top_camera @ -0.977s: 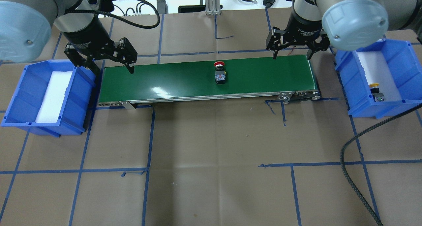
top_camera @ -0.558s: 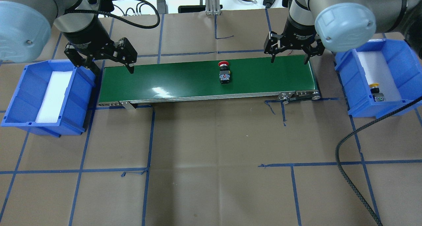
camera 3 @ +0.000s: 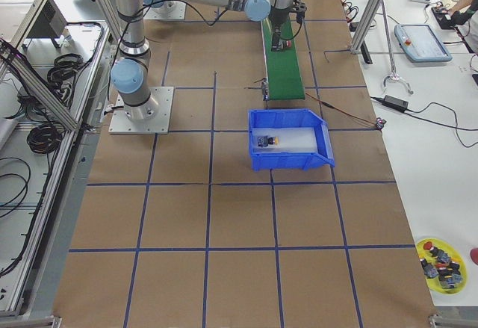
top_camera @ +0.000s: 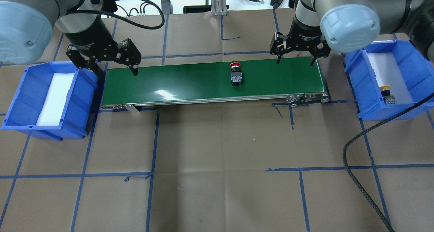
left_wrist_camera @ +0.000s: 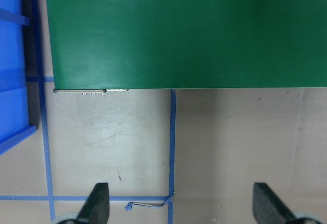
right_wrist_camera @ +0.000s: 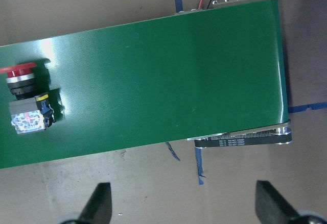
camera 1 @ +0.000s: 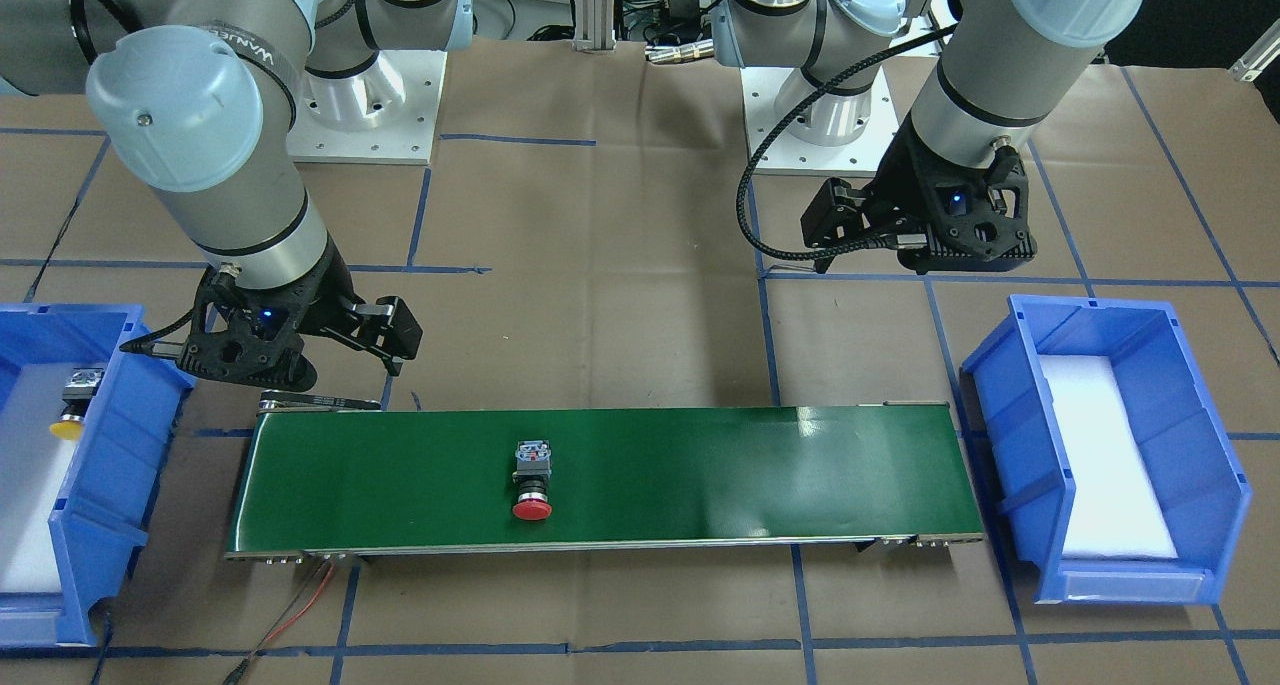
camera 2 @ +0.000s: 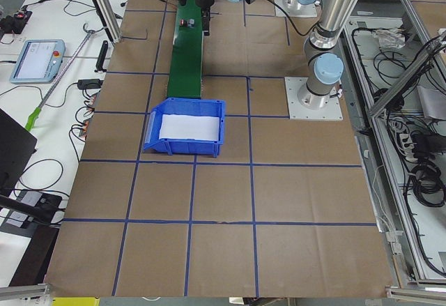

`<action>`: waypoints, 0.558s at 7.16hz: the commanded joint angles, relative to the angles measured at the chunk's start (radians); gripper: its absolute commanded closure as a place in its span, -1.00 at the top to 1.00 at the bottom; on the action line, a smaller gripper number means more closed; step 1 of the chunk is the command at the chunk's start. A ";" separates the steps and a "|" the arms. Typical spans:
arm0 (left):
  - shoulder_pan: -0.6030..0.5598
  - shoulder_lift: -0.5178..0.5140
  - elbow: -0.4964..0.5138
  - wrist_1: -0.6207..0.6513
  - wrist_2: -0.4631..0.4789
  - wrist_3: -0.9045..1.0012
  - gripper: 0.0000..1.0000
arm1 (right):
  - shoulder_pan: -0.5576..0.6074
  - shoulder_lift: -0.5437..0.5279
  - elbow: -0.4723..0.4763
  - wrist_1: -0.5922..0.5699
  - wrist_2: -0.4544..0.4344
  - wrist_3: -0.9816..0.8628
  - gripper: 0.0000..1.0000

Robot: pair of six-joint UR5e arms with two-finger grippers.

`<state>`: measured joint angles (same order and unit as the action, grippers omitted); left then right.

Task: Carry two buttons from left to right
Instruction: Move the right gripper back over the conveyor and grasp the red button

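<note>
Risks mistiming the pinch on red button (top_camera: 236, 74), lying on green belt (top_camera: 176, 84) at 9 o'clock of spread, empty right gripper (top_camera: 294, 61): could knock it over. Shows yellow button (top_camera: 386, 93) in right bin (top_camera: 354, 79); left gripper (top_camera: 116, 71) spread too

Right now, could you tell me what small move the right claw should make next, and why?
Probably shift the right claw along the belt until it is over the red button, jaws open. The claw hangs open and empty above the belt's right part, while the button lies on its side near mid-belt, ungrasped. The yellow button already sits in the right bin.
</note>
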<state>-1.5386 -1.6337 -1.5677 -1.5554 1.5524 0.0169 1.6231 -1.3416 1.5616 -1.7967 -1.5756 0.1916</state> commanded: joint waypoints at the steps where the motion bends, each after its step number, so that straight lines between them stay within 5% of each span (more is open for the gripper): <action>1: 0.000 0.000 0.000 0.000 0.000 0.000 1.00 | 0.000 0.002 0.001 -0.001 0.000 0.000 1.00; 4: 0.000 0.000 0.000 0.000 0.000 0.000 1.00 | 0.000 0.004 0.006 -0.029 0.005 -0.009 1.00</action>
<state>-1.5386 -1.6337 -1.5678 -1.5554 1.5524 0.0169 1.6229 -1.3379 1.5650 -1.8126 -1.5717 0.1876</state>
